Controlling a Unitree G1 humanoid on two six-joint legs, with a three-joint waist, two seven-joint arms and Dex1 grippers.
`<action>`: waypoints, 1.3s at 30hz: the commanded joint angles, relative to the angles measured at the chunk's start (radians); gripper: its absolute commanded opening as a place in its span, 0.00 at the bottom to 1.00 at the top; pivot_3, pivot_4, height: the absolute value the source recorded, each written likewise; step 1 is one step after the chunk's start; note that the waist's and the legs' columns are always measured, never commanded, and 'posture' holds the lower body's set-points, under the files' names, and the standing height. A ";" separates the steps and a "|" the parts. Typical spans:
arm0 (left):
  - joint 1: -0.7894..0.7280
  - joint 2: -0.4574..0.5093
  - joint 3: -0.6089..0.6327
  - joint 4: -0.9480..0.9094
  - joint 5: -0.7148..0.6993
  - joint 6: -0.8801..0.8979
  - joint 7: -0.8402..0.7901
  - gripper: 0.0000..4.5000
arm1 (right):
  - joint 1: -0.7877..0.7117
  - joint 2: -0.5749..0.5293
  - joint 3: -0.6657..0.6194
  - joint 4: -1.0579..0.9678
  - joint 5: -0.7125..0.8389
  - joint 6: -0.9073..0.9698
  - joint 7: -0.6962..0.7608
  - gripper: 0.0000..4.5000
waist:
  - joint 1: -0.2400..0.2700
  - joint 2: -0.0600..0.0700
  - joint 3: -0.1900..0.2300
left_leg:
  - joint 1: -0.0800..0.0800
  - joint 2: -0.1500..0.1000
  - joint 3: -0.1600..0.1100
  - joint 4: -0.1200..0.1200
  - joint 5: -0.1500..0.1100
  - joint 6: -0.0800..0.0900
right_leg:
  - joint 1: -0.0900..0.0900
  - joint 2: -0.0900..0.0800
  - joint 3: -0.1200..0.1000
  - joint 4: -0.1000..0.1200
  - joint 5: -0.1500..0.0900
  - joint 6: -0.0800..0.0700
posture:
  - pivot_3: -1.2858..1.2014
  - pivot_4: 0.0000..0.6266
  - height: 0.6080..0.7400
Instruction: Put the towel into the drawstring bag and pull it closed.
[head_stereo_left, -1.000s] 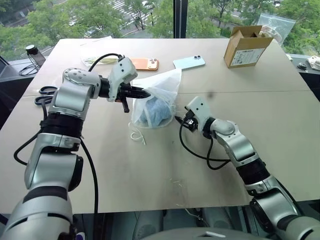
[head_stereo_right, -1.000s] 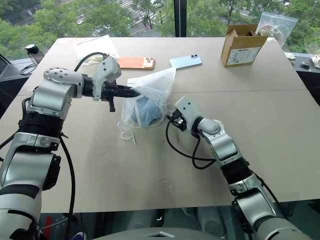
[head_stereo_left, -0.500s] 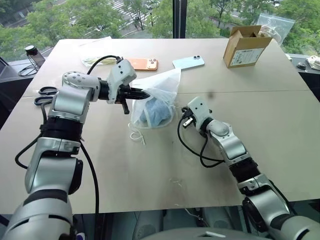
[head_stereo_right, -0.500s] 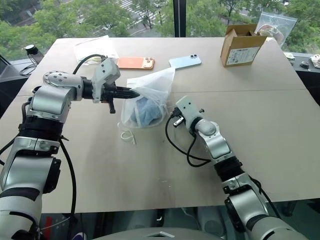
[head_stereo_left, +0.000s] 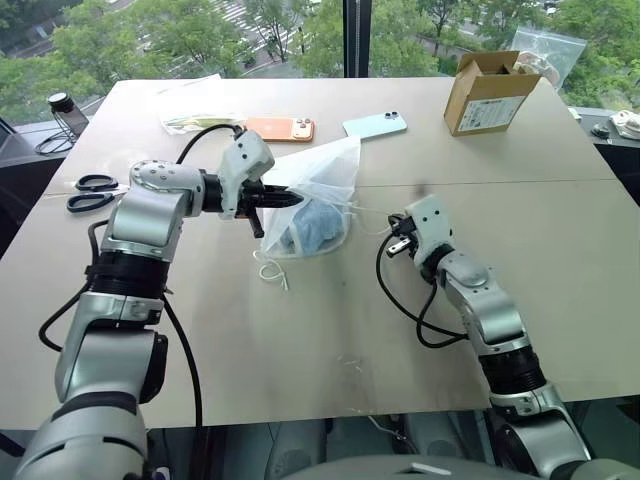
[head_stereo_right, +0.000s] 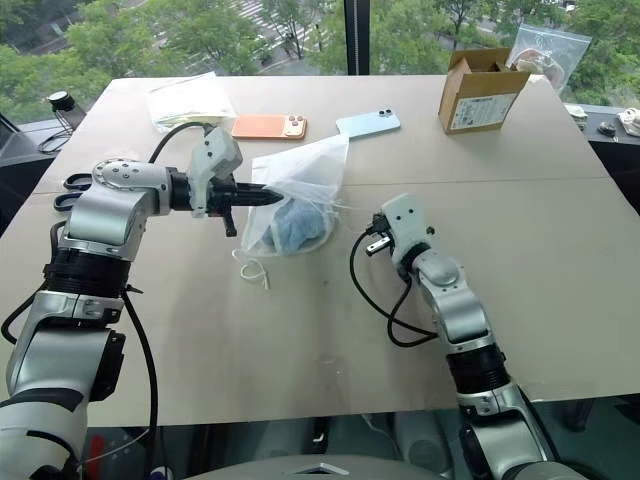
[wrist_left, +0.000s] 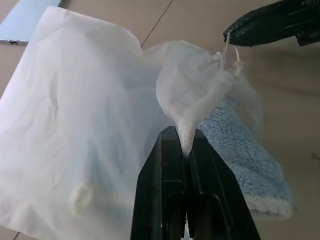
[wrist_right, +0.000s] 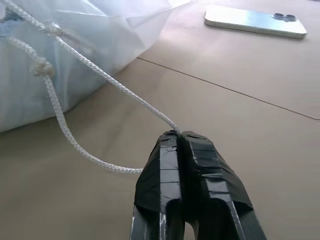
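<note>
**Towel's in, now it's the cord-pulling part**

So the stuffing step looks done. The light blue towel (head_stereo_left: 306, 226) is sitting inside the white drawstring bag (head_stereo_left: 318, 180), which is roughly mid-table, just in front of the 2 phones. You can see the blue through the thin fabric, and in the left wrist view a corner of it pokes out near the bunched-up mouth, so it's not sealed yet.

Left gripper (wrist_left: 183, 150) has its fingers pressed together on a pinch of the bag's fabric right by the opening, holding that side up off the table. Right gripper (wrist_right: 181, 137) is off to the other side, fingers shut tight on the white cord (wrist_right: 107, 80), which runs from its tips back to the knots at the bag's mouth. A second loop of cord (head_stereo_left: 272, 270) lies loose on the table on the left side of the bag.

My read: this is the closing step. The next move needs the left gripper to let go of the bag and move toward the loose cord on the left while the right keeps its cord about where it is, otherwise the whole bag just slides along. That towel corner might snag the mouth as it cinches.
</note>
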 joint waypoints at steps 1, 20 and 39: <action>0.007 0.001 0.033 -0.042 -0.020 0.002 0.010 0.00 | -0.009 -0.006 0.039 -0.036 0.016 0.003 0.054 0.30 | -0.001 0.000 0.000 | 0.000 0.000 0.000 0.000 0.000 0.000 | 0.000 0.000 0.000 0.000 0.000 0.000 | 0.52 0.24 1.00; 0.051 0.007 0.073 -0.124 -0.087 0.113 0.017 0.00 | -0.219 0.048 0.082 0.339 -0.136 -0.180 -0.051 0.34 | -0.001 0.000 0.000 | 0.000 0.000 0.000 0.001 0.000 0.000 | 0.000 0.000 0.000 0.000 0.000 0.000 | 0.52 0.24 1.00; 0.749 -0.030 0.372 -0.616 -0.275 0.380 0.343 0.99 | -0.063 0.018 0.029 -0.096 -0.063 0.092 -0.009 0.00 | 0.015 0.000 0.000 | 0.003 0.001 -0.002 0.000 0.000 0.000 | 0.001 -0.001 0.001 0.002 0.000 -0.001 | 0.52 0.24 1.00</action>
